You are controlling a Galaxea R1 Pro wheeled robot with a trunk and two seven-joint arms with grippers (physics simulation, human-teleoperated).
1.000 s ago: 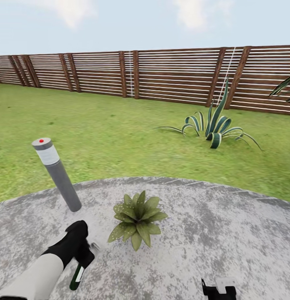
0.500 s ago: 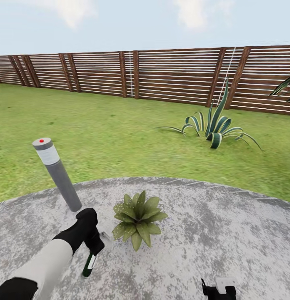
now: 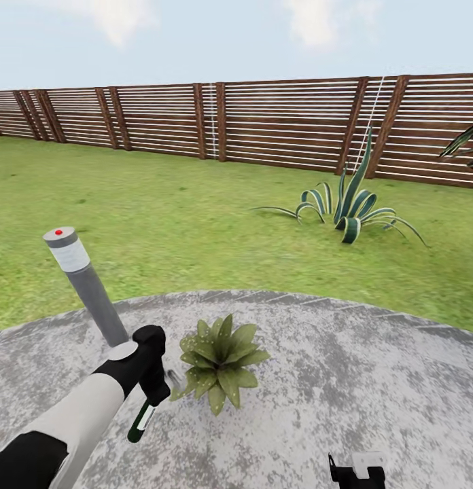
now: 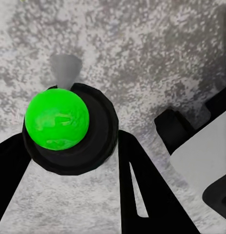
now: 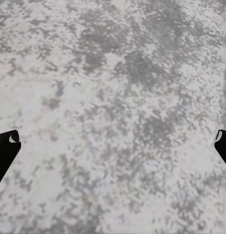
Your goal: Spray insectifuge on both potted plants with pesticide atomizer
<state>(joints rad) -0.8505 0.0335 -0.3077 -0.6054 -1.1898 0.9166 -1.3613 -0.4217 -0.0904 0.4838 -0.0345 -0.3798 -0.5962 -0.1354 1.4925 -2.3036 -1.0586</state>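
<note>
Left arm (image 3: 73,421) reaches up from seven o'clock of the head view, white forearm and black wrist angled toward the middle, and the left gripper (image 3: 151,380) is clenched on the pesticide atomizer (image 3: 141,421), a dark bottle hanging down and tilted, its base toward seven o'clock; from the left wrist view its bright green rounded end (image 4: 57,119) sits in a black collar between the two black fingers (image 4: 147,195), over the mottled grey paving. Just at three o'clock of that gripper is the potted plant (image 3: 219,360), a speckled green rosette on the round patio (image 3: 345,380), close to the atomizer but apart from it. At eleven o'clock of the gripper leans a grey bollard lamp (image 3: 83,282), right behind the wrist. The right gripper (image 3: 357,470) peeks in at five o'clock, and in the right wrist view its fingertips (image 5: 6,146) sit wide apart at either side of bare paving, released. The patio edge curves across the middle, lawn (image 3: 162,217) running open beyond, a striped spiky plant (image 3: 348,207) at two o'clock, and the slatted fence (image 3: 264,122) closing the far side
</note>
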